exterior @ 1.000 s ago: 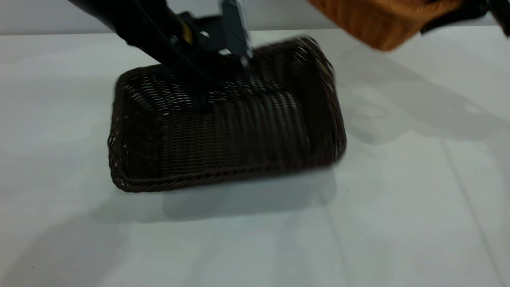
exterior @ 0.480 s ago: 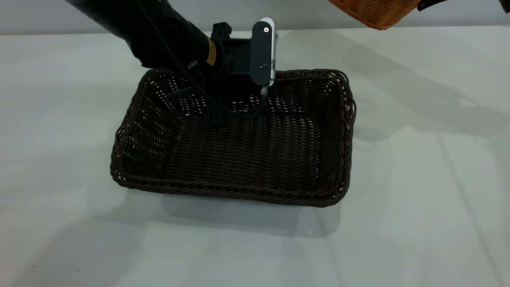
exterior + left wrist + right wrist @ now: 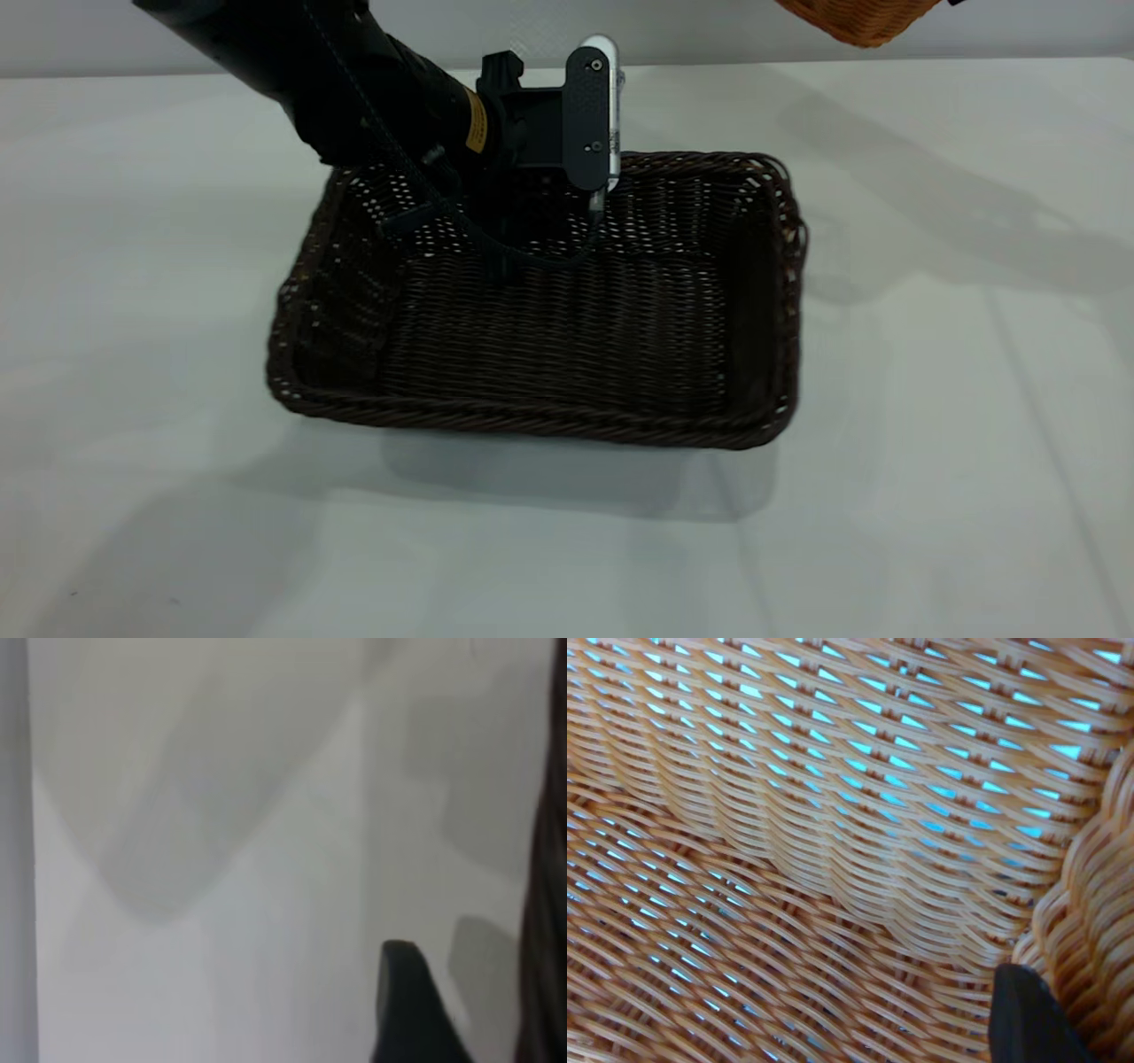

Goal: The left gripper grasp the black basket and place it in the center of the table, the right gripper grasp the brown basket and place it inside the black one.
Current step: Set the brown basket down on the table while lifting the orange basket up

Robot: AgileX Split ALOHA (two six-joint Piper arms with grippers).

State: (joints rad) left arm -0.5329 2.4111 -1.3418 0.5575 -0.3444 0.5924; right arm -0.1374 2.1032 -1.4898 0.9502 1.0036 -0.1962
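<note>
I am letting go of the black basket (image 3: 567,346) at the middle of the table (image 3: 930,443), with the left gripper (image 3: 500,257) reaching down over the basket's far wall; I judge this grip is chosen so the open interior stays free for the second basket. From the exterior view one finger (image 3: 496,261) is hanging inside that wall, but I cannot tell how wide the jaws are standing, nor whether they are clamping the weave or only straddling it. In the left wrist view a single dark fingertip (image 3: 409,1010) is showing against the bare table, with a sliver of the black basket (image 3: 542,930) at the frame's edge. The black basket is looking rectangular, very dark brown, with flared woven sides and a braided rim; its underside appears to be resting on the table, though a shadow is lying under the near rim. The brown basket (image 3: 855,19) is hanging well above and beyond the black basket's far right corner, mostly out of frame. I judge I am carrying it there on the right arm, waiting for the black one to be fully released. In the right wrist view the orange-tan weave (image 3: 815,833) is filling the picture with a dark fingertip (image 3: 1028,1014) just beside its braided rim; the right gripper itself I cannot see closing.
</note>
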